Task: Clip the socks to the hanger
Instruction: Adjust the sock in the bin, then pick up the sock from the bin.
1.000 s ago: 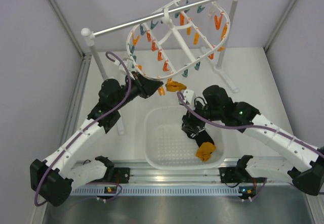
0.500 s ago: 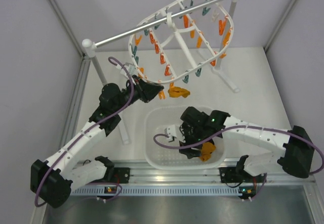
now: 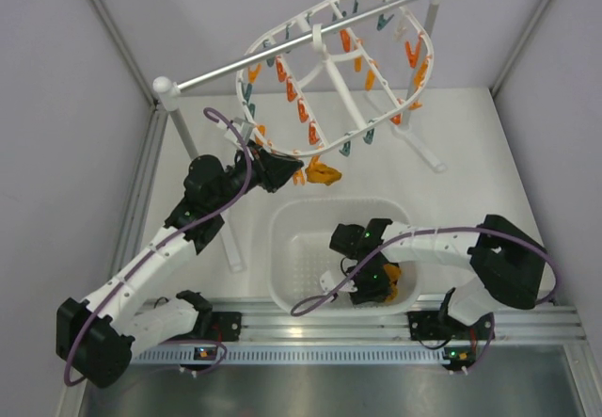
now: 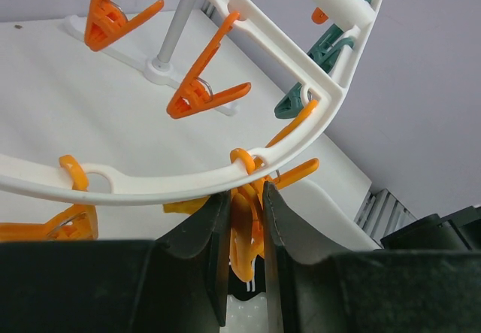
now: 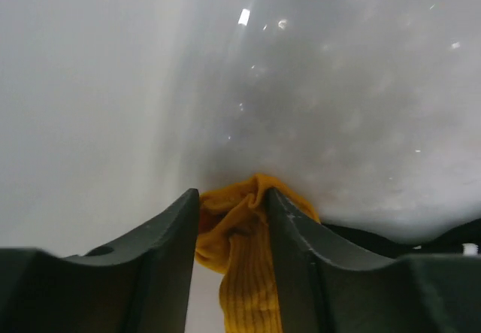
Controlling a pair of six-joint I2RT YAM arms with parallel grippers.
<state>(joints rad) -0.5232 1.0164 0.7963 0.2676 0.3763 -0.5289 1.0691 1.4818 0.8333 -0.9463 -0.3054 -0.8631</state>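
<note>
While the left gripper (image 4: 246, 198) squeezed an orange clothespin (image 4: 242, 246) on the near rim of the hanger (image 4: 180, 184), the right gripper (image 5: 233, 205) was down in the basket (image 3: 292, 217), pinching a mustard sock (image 5: 244, 292), which, I judged, next had to be lifted to that clothespin.

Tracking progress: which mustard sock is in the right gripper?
The sock in the basket, pinched between the fingers of the right gripper. The basket holds only that one mustard sock. The other mustard sock hangs at the near rim of the hanger, by the clothespin in the left gripper.
</note>
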